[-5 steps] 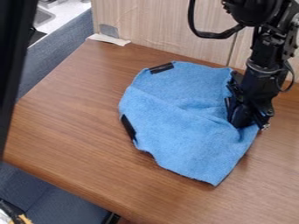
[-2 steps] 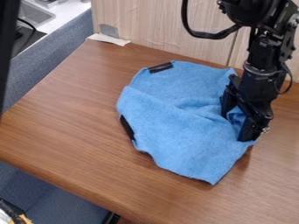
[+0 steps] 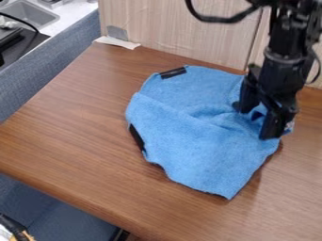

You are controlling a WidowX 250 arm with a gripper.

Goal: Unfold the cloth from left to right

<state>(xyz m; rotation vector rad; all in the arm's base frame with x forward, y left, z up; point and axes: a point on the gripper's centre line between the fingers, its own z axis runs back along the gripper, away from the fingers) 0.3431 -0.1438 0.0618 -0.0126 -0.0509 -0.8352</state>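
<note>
Your gripper (image 3: 253,121), jaws spread, straddles bunched cloth (image 3: 189,141) at the cloth's three o'clock, probably placed so you can pinch that side; the cloth lies creased, part-folded on the table (image 3: 75,127).

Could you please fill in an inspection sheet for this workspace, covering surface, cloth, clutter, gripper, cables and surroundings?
Surface: brown wood-grain table.
Cloth: blue cloth, creased, not lying flat; two black strips at its edges.
Clutter: whitish scrap at the table's far-left corner.
Gripper: black gripper at the cloth's right side, fingers apart, cloth bunched between them; firm hold unclear.
Cables: black cable looping beside the arm, off the cloth.
Surroundings: pale wood panel behind; sink at upper left.
</note>
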